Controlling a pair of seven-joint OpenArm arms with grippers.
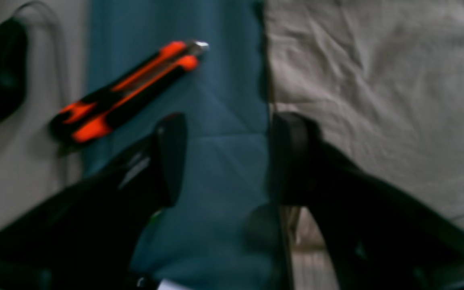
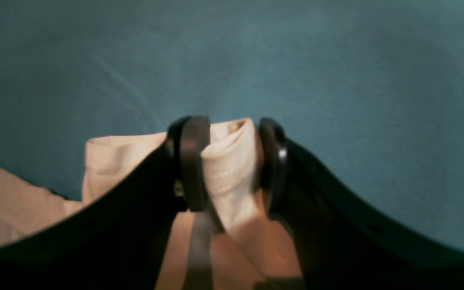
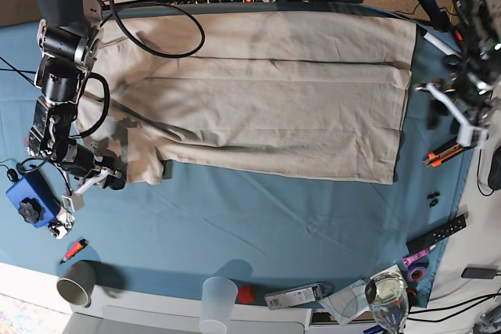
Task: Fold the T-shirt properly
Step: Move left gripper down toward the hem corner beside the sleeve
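Our right gripper [image 2: 228, 161], still part open, had its fingers around a sleeve of the T-shirt [image 3: 258, 99]; our left gripper [image 1: 224, 157], fingers apart, hovered beside the shirt's opposite end.

I see the shirt [image 3: 258, 99] spread across the counter [image 3: 258, 224], my right end effector [image 3: 116, 181] touching its corner, the left end effector [image 3: 454, 111] just past its far edge.

A broad stretch of bare blue tablecloth [image 3: 258, 224] lies open in front of the spread beige cotton T-shirt [image 3: 266, 91], giving room to pass. Along the near edge stand a grey paper cup [image 3: 74, 284] and a translucent plastic cup [image 3: 218, 299]. An orange-and-black utility knife [image 3: 442, 153] lies just beside the shirt's hem edge.
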